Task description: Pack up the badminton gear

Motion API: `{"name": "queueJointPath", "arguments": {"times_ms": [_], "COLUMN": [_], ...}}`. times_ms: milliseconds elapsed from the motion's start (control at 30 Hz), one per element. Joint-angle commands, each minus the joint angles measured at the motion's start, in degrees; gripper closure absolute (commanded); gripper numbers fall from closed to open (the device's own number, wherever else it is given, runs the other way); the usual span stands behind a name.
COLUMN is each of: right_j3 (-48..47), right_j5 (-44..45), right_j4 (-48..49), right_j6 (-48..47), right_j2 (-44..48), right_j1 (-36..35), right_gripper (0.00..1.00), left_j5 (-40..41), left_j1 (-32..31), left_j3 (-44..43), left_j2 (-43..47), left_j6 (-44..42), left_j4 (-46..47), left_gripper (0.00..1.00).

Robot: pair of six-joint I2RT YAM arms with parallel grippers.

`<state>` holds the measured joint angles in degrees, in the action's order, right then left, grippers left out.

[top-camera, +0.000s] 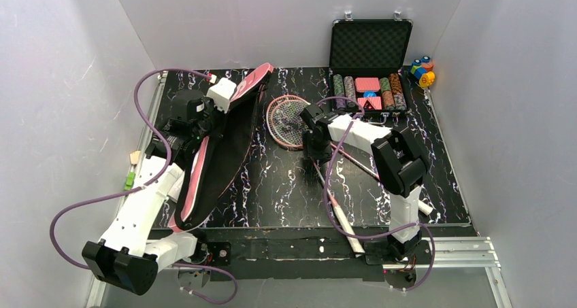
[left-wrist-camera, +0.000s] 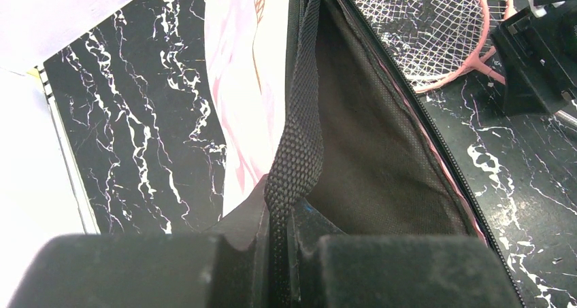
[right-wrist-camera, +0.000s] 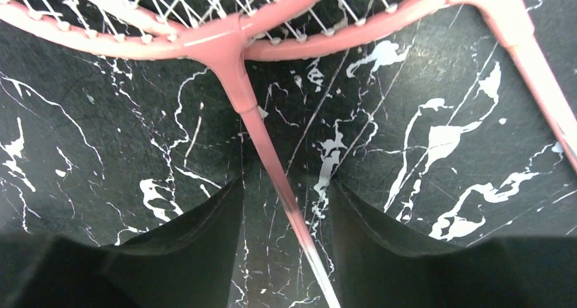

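The pink bag [top-camera: 204, 165] lies open on the left of the mat, its dark lining [left-wrist-camera: 381, 172] showing. My left gripper [left-wrist-camera: 291, 219] is shut on the bag's black strap [left-wrist-camera: 299, 131], holding the flap [left-wrist-camera: 245, 83] up. Two red-framed rackets [top-camera: 288, 121] lie mid-table with their heads overlapping; their white handles [top-camera: 343, 221] point toward the near edge. My right gripper [right-wrist-camera: 286, 202] hangs low over the mat, open. Its fingers straddle one racket's shaft [right-wrist-camera: 269, 158] just below the head without touching it. The other racket's shaft [right-wrist-camera: 537, 70] runs off to the right.
An open black case of poker chips [top-camera: 371, 49] stands at the back right, with small coloured toy blocks [top-camera: 422, 71] beside it. White walls close in on three sides. Small bits [top-camera: 131, 170] sit off the mat's left edge.
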<state>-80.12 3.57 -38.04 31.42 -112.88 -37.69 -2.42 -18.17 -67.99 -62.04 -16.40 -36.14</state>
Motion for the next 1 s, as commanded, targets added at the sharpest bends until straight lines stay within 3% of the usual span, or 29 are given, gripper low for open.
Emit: {"name": "queueJointPath", "arguments": {"times_ms": [0, 200, 400, 567, 767, 967], "right_j3": [1.62, 4.5, 3.9, 0.68, -5.66, -10.22], "right_j5": [-1.52, -1.7, -0.89, 1.21, 6.6, 11.74], "right_j4": [1.58, 2.44, 0.16, -0.16, -0.91, 0.74], "right_j6": [3.4, 2.58, 0.65, -0.71, -5.68, -8.88], "right_j2": [3.26, 6.19, 3.38, 0.08, -1.39, -1.2], "right_j1": [-0.18, -0.24, -3.02, -3.44, -3.44, -3.43], "right_gripper": [0.41, 0.43, 0.49, 0.66, 0.98, 0.99], "left_j5": [-0.32, -0.44, -0.57, -0.61, -0.05, 0.04], "left_j1": [0.16, 0.22, 0.24, 0.17, 0.22, 0.19], "left_j3": [-0.31, -0.09, -0.39, -1.06, -1.66, -1.73], "left_j2": [2.26, 2.73, 2.59, 2.5, 2.7, 2.74], "left_j6": [0.35, 0.6, 0.59, 0.69, 0.43, 0.5], "left_j4": [1.6, 1.5, 1.51, 1.06, 0.81, 0.8], "left_gripper": [1.0, 1.0, 1.0, 1.0, 1.0, 1.0]}}
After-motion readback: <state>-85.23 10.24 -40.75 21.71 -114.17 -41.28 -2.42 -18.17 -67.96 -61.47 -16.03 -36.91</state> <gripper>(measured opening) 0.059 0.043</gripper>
